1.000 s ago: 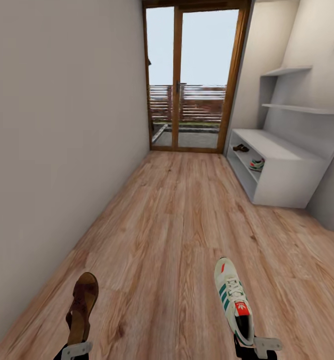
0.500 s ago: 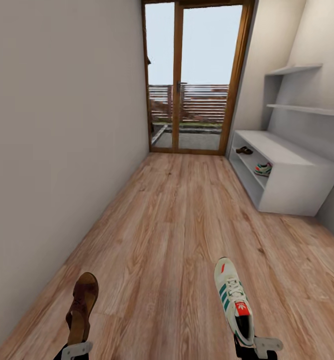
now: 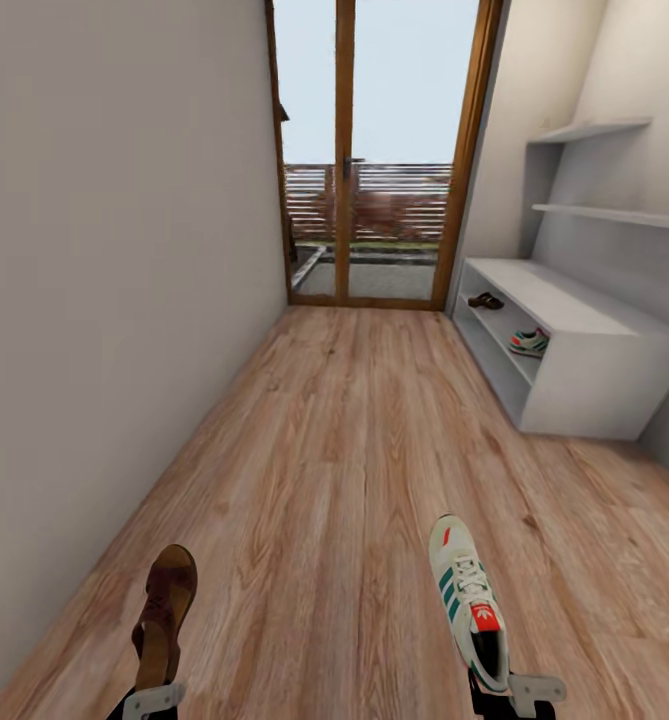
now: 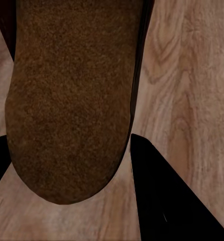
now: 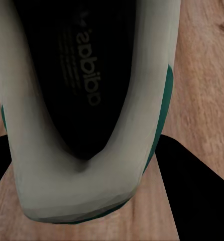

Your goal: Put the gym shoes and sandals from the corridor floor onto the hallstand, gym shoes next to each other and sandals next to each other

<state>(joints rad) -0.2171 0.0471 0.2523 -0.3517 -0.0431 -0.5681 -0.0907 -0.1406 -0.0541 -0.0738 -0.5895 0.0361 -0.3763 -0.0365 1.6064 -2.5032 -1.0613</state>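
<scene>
Rolling down the corridor, the robot's view has swung slightly right since a second ago, while the hallstand [image 3: 574, 340] on the far right already holds one sandal [image 3: 486, 300] and one gym shoe [image 3: 527, 343] on its open shelf. Two of four shoes appear done; the other two ride above the corridor floor [image 3: 354, 450]. Near right, the right claw [image 3: 509, 695] is clamped on the second gym shoe [image 3: 469, 595]; near left, the left claw [image 3: 152, 700] grips the second sandal [image 3: 164, 610].

Held gym shoe [image 3: 469, 600] white, green side stripes, red-orange tongue tag (dark inside). Held sandal [image 3: 164, 612] brown. Corridor floor [image 3: 354, 450] light brown wood-grain. Hallstand [image 3: 574, 350] pale grey. Door frame [image 3: 344, 150] brown wood.
</scene>
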